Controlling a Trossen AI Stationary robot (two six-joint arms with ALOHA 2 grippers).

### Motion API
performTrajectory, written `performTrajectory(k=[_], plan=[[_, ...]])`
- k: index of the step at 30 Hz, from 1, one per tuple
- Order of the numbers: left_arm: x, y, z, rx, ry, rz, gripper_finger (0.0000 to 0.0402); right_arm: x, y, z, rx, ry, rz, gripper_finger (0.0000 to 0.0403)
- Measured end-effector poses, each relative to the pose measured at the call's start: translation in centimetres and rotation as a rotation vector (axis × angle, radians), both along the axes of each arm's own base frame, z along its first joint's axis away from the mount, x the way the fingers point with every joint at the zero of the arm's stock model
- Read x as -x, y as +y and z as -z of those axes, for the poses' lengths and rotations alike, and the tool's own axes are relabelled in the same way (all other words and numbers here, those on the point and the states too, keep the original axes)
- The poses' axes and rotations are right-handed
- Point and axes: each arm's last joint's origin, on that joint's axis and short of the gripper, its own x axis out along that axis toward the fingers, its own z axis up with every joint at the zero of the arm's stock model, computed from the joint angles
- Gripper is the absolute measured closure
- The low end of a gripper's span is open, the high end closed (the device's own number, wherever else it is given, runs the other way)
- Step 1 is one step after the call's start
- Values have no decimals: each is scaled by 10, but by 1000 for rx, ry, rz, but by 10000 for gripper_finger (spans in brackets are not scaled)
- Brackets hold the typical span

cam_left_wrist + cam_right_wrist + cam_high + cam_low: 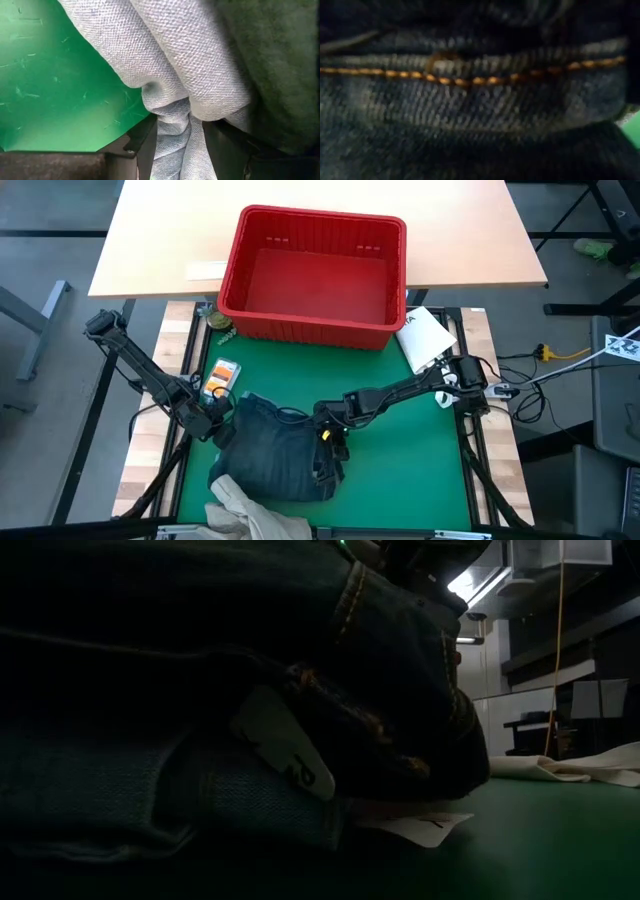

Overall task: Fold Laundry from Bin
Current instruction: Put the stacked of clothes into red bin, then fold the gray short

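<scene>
Jeans [200,690]: piled on the green bench [410,460], out of the empty bin [315,275]; folding under way. Left tool [175,145]: pinching denim at the edge. Right tool [327,430]: on the jeans, jaws untellable. Next, seemingly: draw the fabric flat.

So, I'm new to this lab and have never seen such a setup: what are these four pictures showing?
Two robot arms work over a green mat. One picture looks down from above, one sits at table height, and one comes from each wrist. The red bin stands empty at the back. Dark denim jeans lie on the mat, tan trousers at the front edge. The left gripper has light blue cloth between its fingers; the right gripper is pressed close against the jeans.
</scene>
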Motion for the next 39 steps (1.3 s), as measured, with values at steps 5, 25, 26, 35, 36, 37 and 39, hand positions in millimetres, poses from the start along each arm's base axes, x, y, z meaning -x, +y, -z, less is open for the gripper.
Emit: performTrajectory(k=[5, 25, 26, 35, 36, 37, 39], plan=[[2, -1, 0, 47, 44, 48, 246, 1, -6, -2, -24, 12, 32, 255], [28, 20, -13, 135, 25, -4, 246, 53, -29, -38, 359, 340, 150, 255], [29, 21, -14, 138, 22, -3, 246, 55, -29, -38, 369, 367, 148, 255], [39, 30, -16, 149, -7, -14, 246, 71, -28, -41, 405, 497, 117, 255], [39, 30, -17, 158, -19, -13, 246, 72, -27, -45, 406, 485, 113, 255], [40, 31, -18, 169, -32, -13, 246, 73, -27, -50, 406, 472, 114, 255], [42, 33, -20, 187, -57, -9, 246, 76, -27, -61, 404, 435, 122, 255]])
